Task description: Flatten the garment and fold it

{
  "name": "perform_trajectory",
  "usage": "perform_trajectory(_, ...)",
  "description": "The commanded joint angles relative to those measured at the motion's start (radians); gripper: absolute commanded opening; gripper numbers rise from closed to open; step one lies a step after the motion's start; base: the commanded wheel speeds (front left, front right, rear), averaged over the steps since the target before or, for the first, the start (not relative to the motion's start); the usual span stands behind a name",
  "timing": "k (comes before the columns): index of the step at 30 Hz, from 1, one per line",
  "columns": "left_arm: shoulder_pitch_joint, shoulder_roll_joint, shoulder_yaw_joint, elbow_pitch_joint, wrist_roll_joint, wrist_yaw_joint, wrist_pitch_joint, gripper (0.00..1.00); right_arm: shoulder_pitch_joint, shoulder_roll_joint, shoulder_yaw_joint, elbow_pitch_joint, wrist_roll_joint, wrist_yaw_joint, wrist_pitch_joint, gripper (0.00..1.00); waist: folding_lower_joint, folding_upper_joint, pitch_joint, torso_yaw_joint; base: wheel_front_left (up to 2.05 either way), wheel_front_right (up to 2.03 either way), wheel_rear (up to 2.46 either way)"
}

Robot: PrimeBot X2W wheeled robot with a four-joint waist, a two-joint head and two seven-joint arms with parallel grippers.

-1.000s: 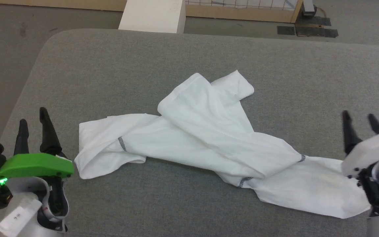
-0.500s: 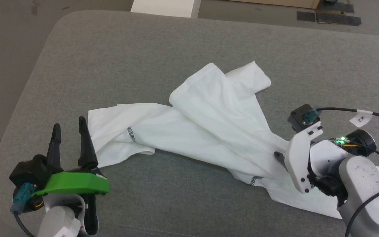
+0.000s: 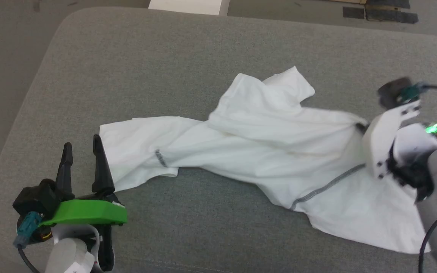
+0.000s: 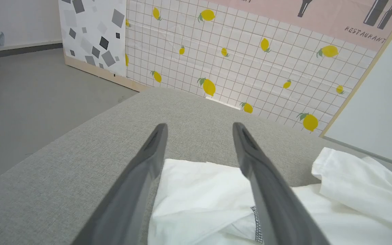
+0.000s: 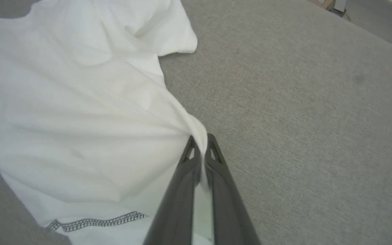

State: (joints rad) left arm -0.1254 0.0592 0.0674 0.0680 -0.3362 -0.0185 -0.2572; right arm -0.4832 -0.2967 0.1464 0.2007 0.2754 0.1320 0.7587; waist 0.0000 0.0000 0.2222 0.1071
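Head view: garment (image 3: 264,151) long axis L-R

A grey fabric-covered surface (image 3: 188,57) with a rounded corner is set on a grey floor (image 3: 10,45). Beyond its far edge a white box (image 3: 186,4) is placed, and 2 black patches (image 3: 391,16) are seen on the floor. In the left wrist view, a lemon-printed grid panel (image 4: 237,58) is flanked by a panel of grey squares (image 4: 92,34) and topped by a pink poster (image 4: 318,17).
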Motion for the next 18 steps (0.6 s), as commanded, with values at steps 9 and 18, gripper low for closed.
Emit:
perform_trajectory(9, -0.079, -0.008, -0.036, 0.012, -0.004, -0.029, -0.004, 1.0, -0.22, 0.052, -0.37, 0.161, -0.262, -0.001, -0.071, 0.0, 0.0, 0.0, 0.11, 0.041, 0.0, 0.0, 0.0)
perform_trajectory(18, -0.112, -0.009, -0.074, 0.03, -0.035, -0.018, -0.005, 1.0, -0.323, 0.136, -0.585, 0.224, -0.499, -0.001, -0.248, 1.0, 0.0, 0.0, 0.161, 0.08, 0.0, 0.0, 0.0)
